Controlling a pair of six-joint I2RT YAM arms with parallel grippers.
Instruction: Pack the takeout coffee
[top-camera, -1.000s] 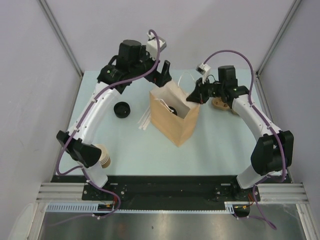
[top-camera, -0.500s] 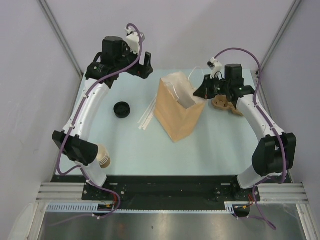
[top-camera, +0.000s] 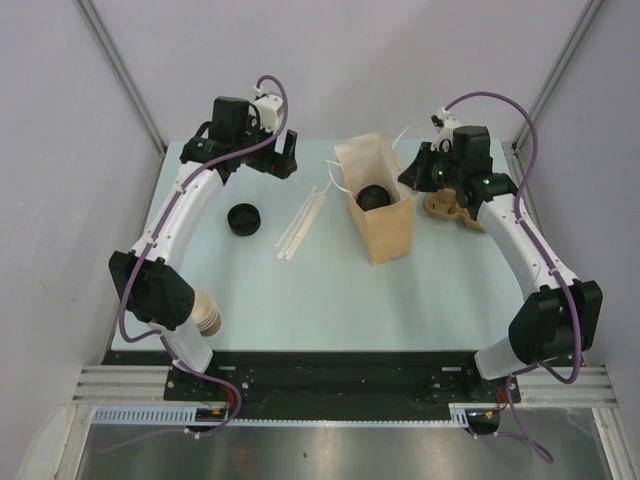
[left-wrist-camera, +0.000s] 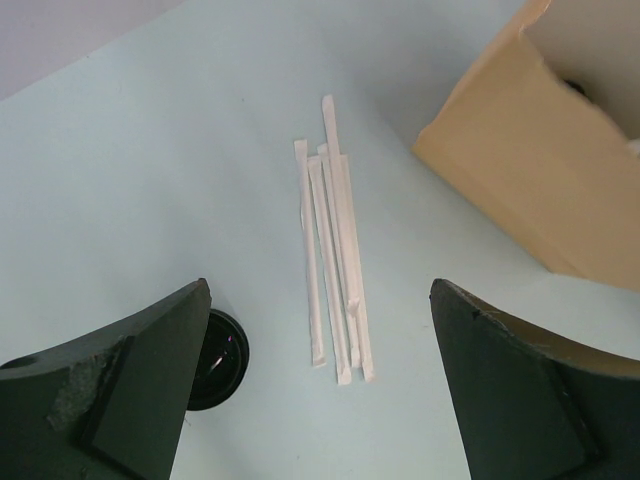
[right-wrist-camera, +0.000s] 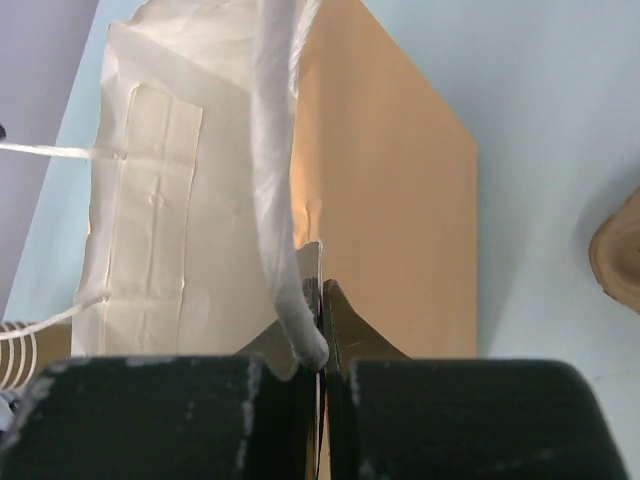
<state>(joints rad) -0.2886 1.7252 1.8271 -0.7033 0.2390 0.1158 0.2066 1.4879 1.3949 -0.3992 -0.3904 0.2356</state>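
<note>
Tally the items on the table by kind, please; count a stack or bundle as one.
paper bag: 1
takeout coffee, inside the bag: 1
loose black lid: 1
stack of paper cups: 1
bundle of wrapped straws: 1
brown piece beside the bag: 1
Total: 6

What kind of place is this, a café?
Probably a lab test booth, not a café: two robot arms bolted to a metal rail, bare grey walls, and a paper bag, wrapped straws and stacked cups laid out as props.
</note>
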